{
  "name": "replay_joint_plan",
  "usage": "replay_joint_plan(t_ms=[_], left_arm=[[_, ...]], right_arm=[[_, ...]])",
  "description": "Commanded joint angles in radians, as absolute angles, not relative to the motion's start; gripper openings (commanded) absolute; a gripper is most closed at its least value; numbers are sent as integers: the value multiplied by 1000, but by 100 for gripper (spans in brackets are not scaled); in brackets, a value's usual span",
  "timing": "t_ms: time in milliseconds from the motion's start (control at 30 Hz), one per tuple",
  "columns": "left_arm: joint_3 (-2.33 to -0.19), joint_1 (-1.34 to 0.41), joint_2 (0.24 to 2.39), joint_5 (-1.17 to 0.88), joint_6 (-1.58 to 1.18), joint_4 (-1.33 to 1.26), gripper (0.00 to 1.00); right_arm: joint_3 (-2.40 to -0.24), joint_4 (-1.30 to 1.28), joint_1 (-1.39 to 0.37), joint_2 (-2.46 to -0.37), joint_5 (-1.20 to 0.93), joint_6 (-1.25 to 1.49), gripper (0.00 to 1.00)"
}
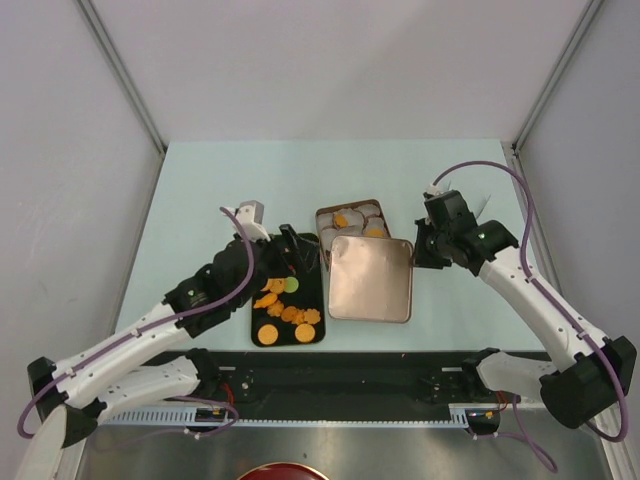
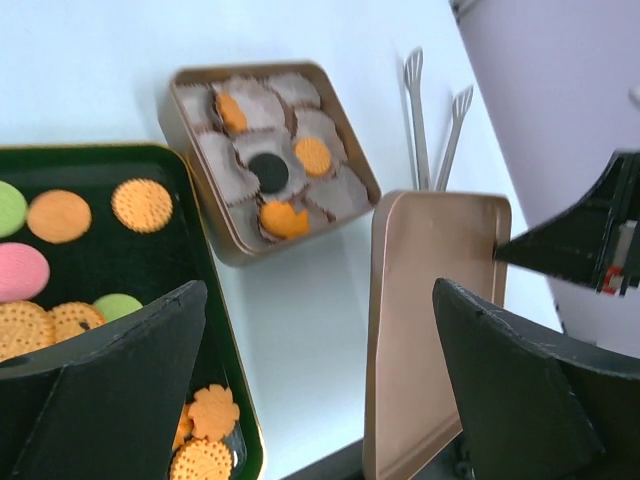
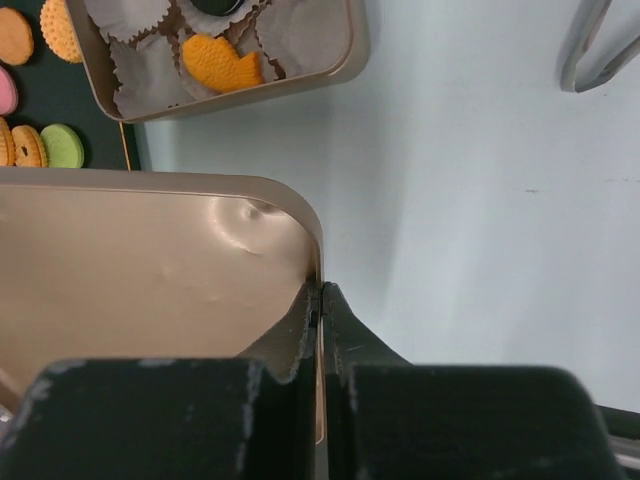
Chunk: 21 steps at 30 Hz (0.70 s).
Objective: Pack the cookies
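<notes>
Nearest, on the left, a black rectangular tray (image 1: 310, 268) lies on the pale green surface (image 1: 200, 190) with its long side running away from the arm bases. Most of the cookies (image 1: 290, 313) lie loose on it. They are mainly round orange discs, plus a couple of green ones, one pink and a few flower-shaped orange ones.

Over the tray's far end hangs the left end effector (image 2: 318, 290). Its jaws are spread wide with nothing between them.

Near right, just beside the tray, is a square copper-coloured metal lid (image 1: 370, 280). The right end effector (image 3: 320, 300) is clamped tight on the lid's rim near its far right corner, one finger on each side of the rim. I can't tell whether the lid is lifted or resting on the surface.

Just beyond the lid is an open square copper-coloured tin (image 1: 350, 203), lined with white crinkled paper cups (image 2: 222, 160). Four cookies sit in cups: two round orange, one round dark and one irregular orange. In the left wrist view no strip of surface separates the tin from the tray.

Farthest, right of the tin, metal tongs (image 2: 430, 120) lie flat on the surface, apart from the tin.
</notes>
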<state>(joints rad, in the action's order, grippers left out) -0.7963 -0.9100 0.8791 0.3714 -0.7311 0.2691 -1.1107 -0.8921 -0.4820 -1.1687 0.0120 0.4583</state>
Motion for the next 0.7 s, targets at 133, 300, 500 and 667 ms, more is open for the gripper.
replay_joint_plan(t_ms=[133, 300, 500, 667], left_arm=[[-789, -868, 839, 290, -704, 151, 100], [-730, -867, 873, 169, -706, 26, 100], [-681, -867, 899, 14, -704, -170, 100], [-669, -867, 959, -107, -701, -221, 86]], right_arm=[[-1184, -877, -488, -1163, -43, 454, 0], [-1213, -873, -508, -1175, -69, 471, 0], [-1241, -881, -531, -1183, -63, 477, 0], [-1252, -877, -552, -1184, -66, 485, 0]])
